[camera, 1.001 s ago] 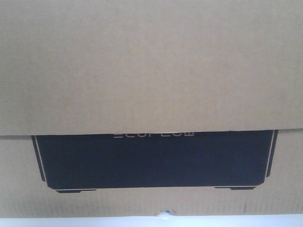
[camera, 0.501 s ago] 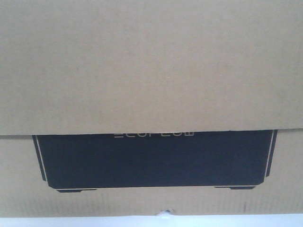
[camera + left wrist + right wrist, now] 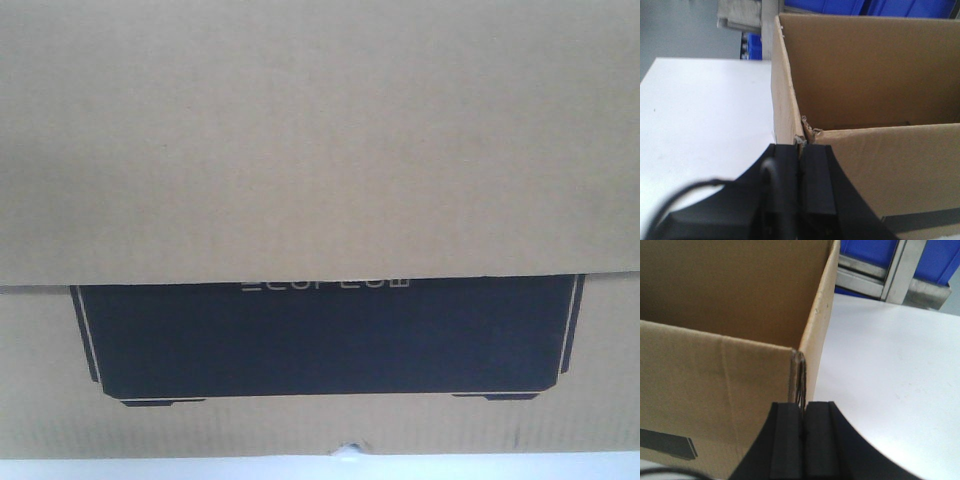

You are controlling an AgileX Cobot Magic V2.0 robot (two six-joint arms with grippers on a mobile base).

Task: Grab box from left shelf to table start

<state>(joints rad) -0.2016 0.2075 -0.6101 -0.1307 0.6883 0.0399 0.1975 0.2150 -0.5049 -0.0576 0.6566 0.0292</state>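
On the table [image 3: 700,110], box [image 3: 320,150] unmoved, both grippers' hold unchanged.

Front camera: pressed close to the box [image 3: 320,140], facing its printed side square-on; box fills the view, thin tabletop [image 3: 150,470] strip below it. Left wrist camera: looks along left claw [image 3: 801,150] at the box's left corner. Right wrist camera: mirrors it over right claw [image 3: 803,407]. All views share the box.
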